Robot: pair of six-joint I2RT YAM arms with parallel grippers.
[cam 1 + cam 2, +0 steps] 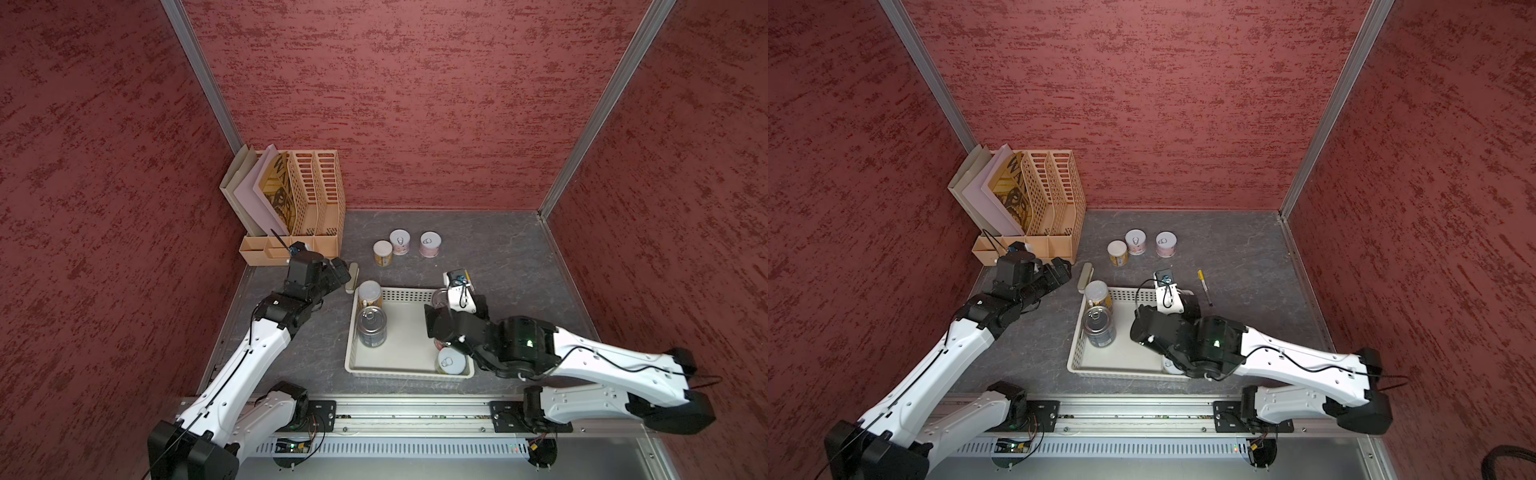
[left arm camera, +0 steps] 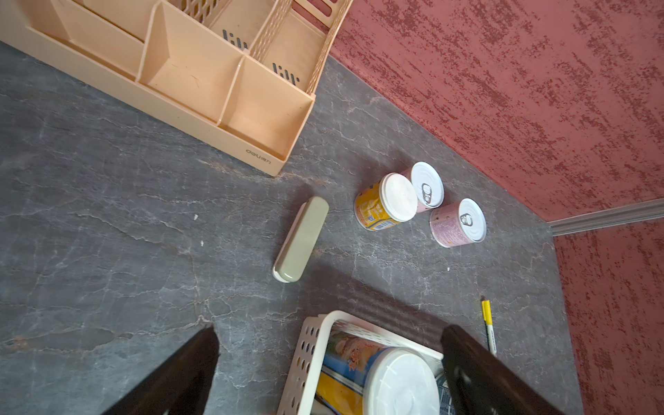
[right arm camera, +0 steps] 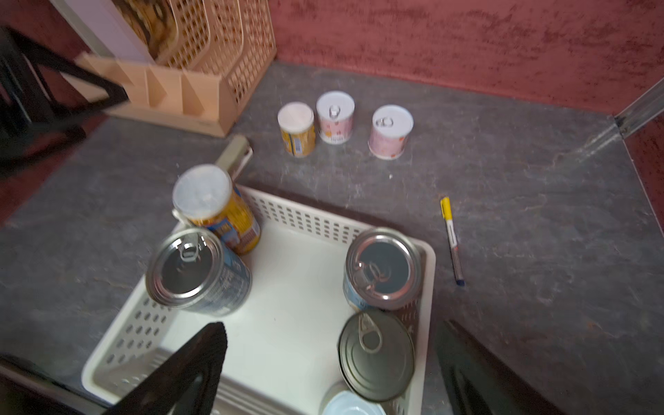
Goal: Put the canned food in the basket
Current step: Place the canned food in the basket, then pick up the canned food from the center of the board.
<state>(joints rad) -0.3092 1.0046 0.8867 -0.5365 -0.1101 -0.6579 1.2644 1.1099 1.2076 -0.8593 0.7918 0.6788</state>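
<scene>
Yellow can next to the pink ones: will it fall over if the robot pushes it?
Probably not easily: the yellow can stands upright and looks stubby, though a push near its top might tip it. Lying down it would likely roll, being round. Its label looks smooth, so maybe a bit slippery.

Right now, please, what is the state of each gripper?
Left gripper: open, holding nothing.
Right gripper: open, holding nothing, above the white basket.
</scene>
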